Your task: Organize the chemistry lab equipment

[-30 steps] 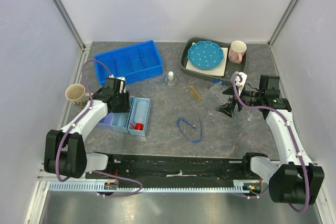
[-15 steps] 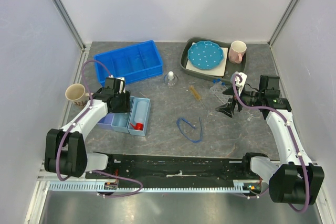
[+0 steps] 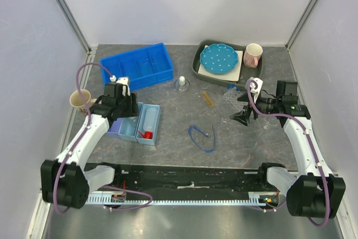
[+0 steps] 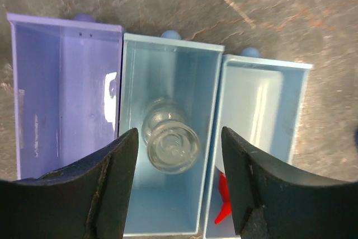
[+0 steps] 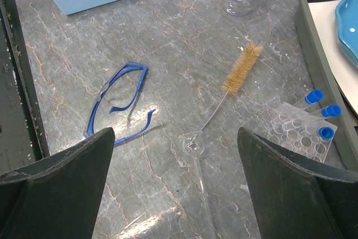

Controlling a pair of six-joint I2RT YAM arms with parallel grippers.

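My left gripper [image 3: 125,103] is open and hovers over three small bins. In the left wrist view its jaws [image 4: 179,141] stand apart above a clear glass flask [image 4: 169,144] standing in the middle light-blue bin [image 4: 168,60]. The red-capped squeeze bottle [image 3: 148,121] lies in the right bin. My right gripper [image 3: 241,117] is open and empty above the table [image 5: 174,138]. Below it lie a clear glass funnel [image 5: 193,144], the amber brush [image 5: 240,68], the blue loop, which looks like safety glasses [image 5: 117,102], and the tube rack [image 5: 299,135] with blue-capped tubes. The white-capped dropper bottle [image 3: 182,84] stands mid-table.
A large blue divided bin [image 3: 137,65] sits at the back left. A grey tray [image 3: 197,65] holds the polka-dot plate [image 3: 219,59], with a pink mug [image 3: 253,55] beside it. A beige mug [image 3: 80,100] stands at the far left. A purple bin [image 4: 61,88] adjoins the light-blue ones.
My left arm has risen and shifted slightly left above the small bins. The right arm has stayed almost still.
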